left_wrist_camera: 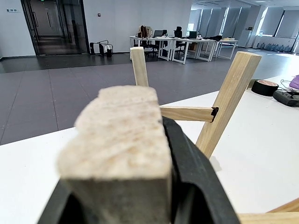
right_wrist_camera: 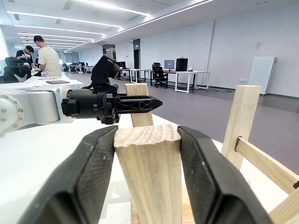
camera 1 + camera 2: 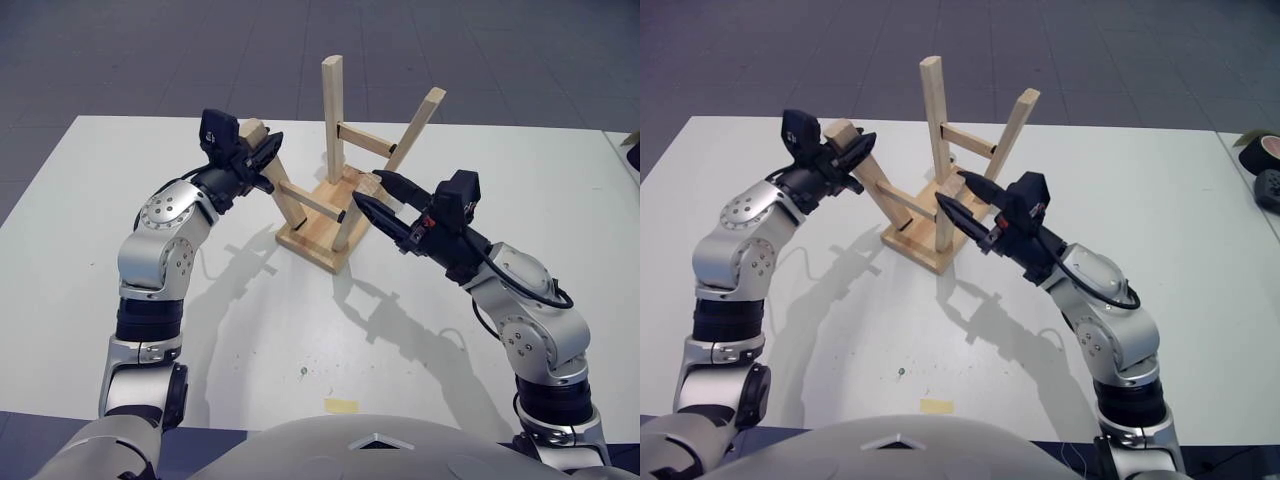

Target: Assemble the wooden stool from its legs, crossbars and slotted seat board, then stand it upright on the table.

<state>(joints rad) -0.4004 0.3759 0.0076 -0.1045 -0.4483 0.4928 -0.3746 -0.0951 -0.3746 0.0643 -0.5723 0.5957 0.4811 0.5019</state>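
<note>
Grey floor tiles run behind a white desk (image 3: 110,180) that carries the stool upside down (legs in the air, seat underneath). Farthest left, the left gripper (image 3: 268,158) has its jaws clamped on the top end of the left leg (image 3: 293,210), which leans outward, away from the rest of the frame. A lower crossbar (image 3: 315,204) runs from that leg toward the middle of the stool. The slotted seat board (image 3: 310,245) lies flat on the desk, near its centre, with the legs rising from it. Behind it the rear leg (image 3: 333,110) stands almost upright and is the tallest point. An upper crossbar (image 3: 365,138) joins it to the right-hand leg (image 3: 420,122), which tilts outward to the right. Just in front of those two, the right gripper (image 3: 367,188) closes its jaws on the top of the near leg (image 2: 152,172); the right wrist view shows the end grain squeezed between both pads, with the left gripper beyond it. Near the front edge of the desk lies a yellow slip of tape (image 3: 340,406), well apart from the stool. At the far right edge sits a dark roll of tape (image 3: 1262,150).
</note>
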